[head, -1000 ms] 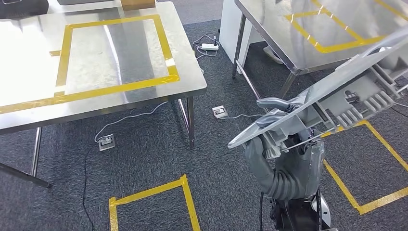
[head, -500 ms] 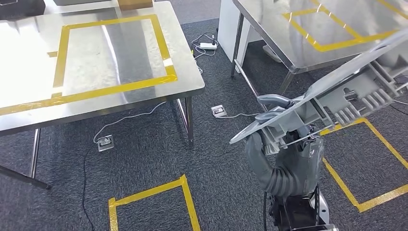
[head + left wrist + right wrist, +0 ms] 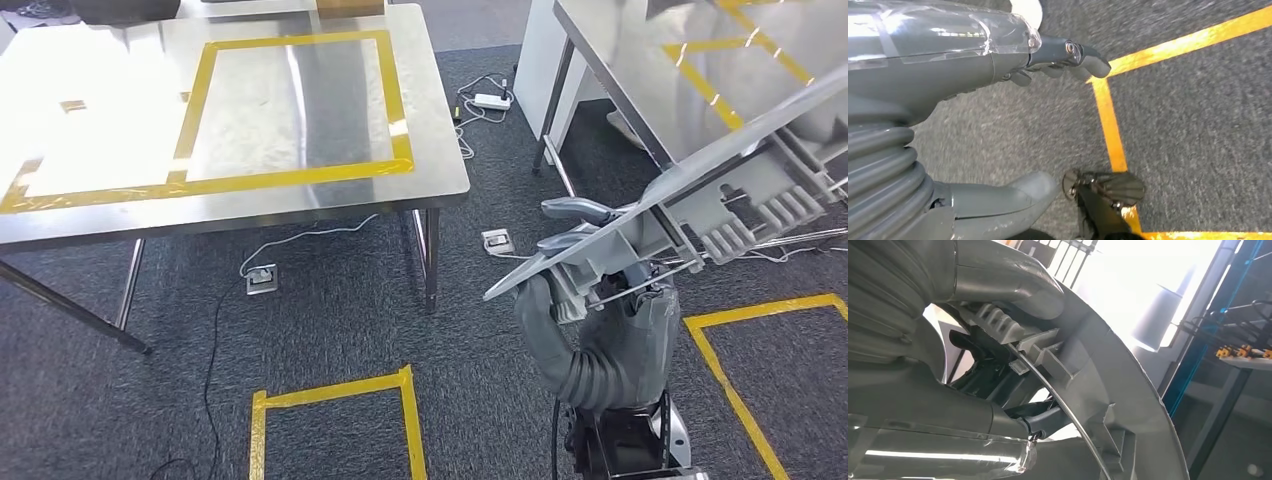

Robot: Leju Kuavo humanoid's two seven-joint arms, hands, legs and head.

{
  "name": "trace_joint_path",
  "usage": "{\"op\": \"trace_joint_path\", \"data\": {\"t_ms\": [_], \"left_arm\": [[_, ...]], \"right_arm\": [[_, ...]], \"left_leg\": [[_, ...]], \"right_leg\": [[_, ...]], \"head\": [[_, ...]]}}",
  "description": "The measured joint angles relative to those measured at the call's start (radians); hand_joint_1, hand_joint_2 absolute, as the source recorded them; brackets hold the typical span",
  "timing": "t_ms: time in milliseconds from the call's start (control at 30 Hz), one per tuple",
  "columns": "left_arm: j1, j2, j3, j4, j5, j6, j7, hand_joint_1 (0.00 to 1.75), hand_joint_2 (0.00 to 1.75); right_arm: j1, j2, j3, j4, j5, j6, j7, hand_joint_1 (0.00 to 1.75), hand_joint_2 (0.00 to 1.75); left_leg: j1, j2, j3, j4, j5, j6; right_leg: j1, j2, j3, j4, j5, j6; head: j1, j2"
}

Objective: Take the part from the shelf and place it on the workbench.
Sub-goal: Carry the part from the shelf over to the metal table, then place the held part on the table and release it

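Big stainless-steel workbench (image 3: 330,110) w/ a yellow tape rectangle (image 3: 300,175) on its top fills the upper left of the head view, standing on dark grey carpet floor (image 3: 330,330). A 2nd steel table (image 3: 640,70), also yellow-taped, sits at upper right, well apart from the first, w/ a gap of carpet between.

The task's thing, a long light-grey moulded plastic part (image 3: 700,200) w/ ribs and clip tabs on its underside, is up in the air at right of the head view, tilted, low end toward the robot's body, high end running off the right edge. It's not on either table; it overlaps the 2nd table's edge in the picture only. The right wrist view shows its curved rim and ribbed inner side (image 3: 1098,375) close up.

Right hand (image 3: 575,235) grips the part's lower end: fingers lie over the top face, thumb under it. In the right wrist view the thumb (image 3: 1013,290) presses on the part's ribs, dark fingers (image 3: 1043,420) wrapped round the far side.

Left hand (image 3: 1068,57) hangs over the carpet, holds nothing, fingers loosely curled but apart.

Yellow tape square outlines on floor: one near bottom centre (image 3: 335,400), one at right (image 3: 760,310). White power strip (image 3: 490,100) lies on carpet between the tables; 2 small floor sockets (image 3: 262,278) w/ cables near the workbench legs.
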Motion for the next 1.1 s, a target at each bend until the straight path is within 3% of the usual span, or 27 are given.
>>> {"op": "trace_joint_path", "data": {"t_ms": [33, 100, 167, 200, 233, 300, 367, 433, 533, 633, 767, 933, 1100], "left_arm": [[0.0, 0.0, 0.0, 0.0, 0.0, 0.0, 0.0, 0.0, 1.75], [-0.002, 0.0, 0.0, 0.0, 0.0, 0.0, -0.001, 0.0, 1.75], [-0.001, 0.0, 0.0, 0.0, 0.0, 0.0, -0.001, 0.0, 1.75], [0.0, 0.0, 0.0, 0.0, 0.0, 0.0, -0.001, 0.0, 1.75], [0.001, 0.0, 0.0, 0.0, 0.0, 0.0, -0.001, 0.0, 1.75], [0.003, 0.001, 0.0, 0.0, 0.0, 0.002, 0.0, 0.0, 1.75], [0.003, 0.002, 0.0, 0.0, 0.0, 0.005, 0.001, 0.0, 1.75], [0.003, 0.0, 0.0, 0.0, 0.0, 0.009, 0.004, 0.0, 1.75], [0.003, -0.002, 0.0, 0.0, 0.0, 0.012, 0.006, 0.0, 1.75], [0.003, -0.002, 0.0, 0.0, 0.0, 0.015, 0.008, 0.0, 1.75], [0.003, -0.002, 0.0, 0.0, 0.0, 0.02, 0.024, 0.0, 1.75], [0.003, -0.001, 0.002, 0.0, 0.007, 0.015, 0.045, 0.0, 1.75], [0.003, -0.001, 0.003, 0.0, 0.012, 0.003, 0.055, 0.0, 1.75]], "right_arm": [[-0.001, 0.001, 0.0, 0.0, 0.0, 0.0, 0.0, 1.75, 1.75], [-0.001, 0.002, 0.0, 0.0, 0.0, 0.0, 0.0, 1.75, 1.75], [0.0, 0.002, -0.001, 0.0, -0.001, 0.0, 0.001, 1.75, 1.75], [0.001, 0.002, -0.001, 0.0, -0.005, 0.0, 0.002, 1.75, 1.75], [0.001, 0.002, 0.0, 0.0, -0.011, 0.0, 0.001, 1.75, 1.75], [0.001, 0.002, 0.0, 0.0, -0.029, 0.0, -0.004, 1.75, 1.75], [-0.001, 0.002, 0.0, 0.0, -0.047, 0.0, -0.014, 1.75, 1.75], [0.0, 0.002, 0.0, 0.0, -0.059, 0.0, -0.021, 1.75, 1.75], [0.002, 0.002, -0.001, 0.0, -0.074, 0.0, -0.021, 1.75, 1.75], [0.002, 0.002, -0.001, 0.0, -0.082, 0.0, -0.02, 1.75, 1.75], [0.002, 0.002, 0.0, 0.0, -0.095, 0.0, -0.03, 1.75, 1.75], [0.002, 0.002, 0.0, 0.0, -0.107, 0.0, -0.042, 1.75, 1.75], [0.002, 0.003, 0.0, 0.0, -0.115, 0.0, -0.05, 1.75, 1.75]], "left_leg": [[-0.002, 0.031, -0.014, 0.026, -0.015, -0.005], [-0.004, 0.097, -0.075, 0.136, -0.067, -0.011], [-0.002, 0.105, -0.143, 0.249, -0.1, -0.015], [-0.002, 0.104, -0.157, 0.263, -0.09, -0.015], [-0.002, 0.104, -0.149, 0.239, -0.06, -0.015], [-0.003, 0.112, -0.093, 0.118, 0.014, -0.009], [-0.008, 0.123, -0.048, 0.03, 0.041, 0.002], [-0.01, 0.126, -0.041, 0.016, 0.035, 0.01], [-0.011, 0.121, -0.041, 0.016, 0.033, 0.015], [-0.012, 0.117, -0.039, 0.016, 0.029, 0.022], [-0.015, 0.115, -0.039, 0.016, 0.027, 0.028], [-0.015, 0.115, -0.04, 0.016, 0.028, 0.029], [-0.014, 0.115, -0.039, 0.017, 0.028, 0.029]], "right_leg": [[0.0, -0.016, 0.005, -0.007, 0.001, -0.006], [0.004, -0.048, 0.012, -0.012, -0.001, -0.017], [0.008, -0.074, 0.015, -0.01, -0.007, -0.021], [0.009, -0.083, 0.017, -0.009, -0.01, -0.021], [0.009, -0.09, 0.022, -0.008, -0.014, -0.019], [0.01, -0.1, 0.033, -0.006, -0.025, -0.011], [0.013, -0.105, 0.038, -0.001, -0.035, 0.0], [0.015, -0.104, 0.038, 0.005, -0.043, -0.003], [0.015, -0.104, 0.043, 0.001, -0.044, -0.025], [0.014, -0.105, 0.049, -0.007, -0.043, -0.025], [0.013, -0.105, 0.051, -0.014, -0.04, -0.02], [0.012, -0.105, 0.053, -0.019, -0.036, 0.007], [0.012, -0.105, 0.053, -0.019, -0.037, 0.017]], "head": [[-0.007, 0.0], [-0.021, 0.0], [-0.028, 0.0], [-0.029, 0.0], [-0.03, 0.0], [-0.033, 0.0], [-0.038, 0.0], [-0.038, 0.0], [-0.03, 0.0], [-0.021, 0.0], [-0.009, 0.0], [-0.002, 0.0], [-0.003, 0.0]]}}
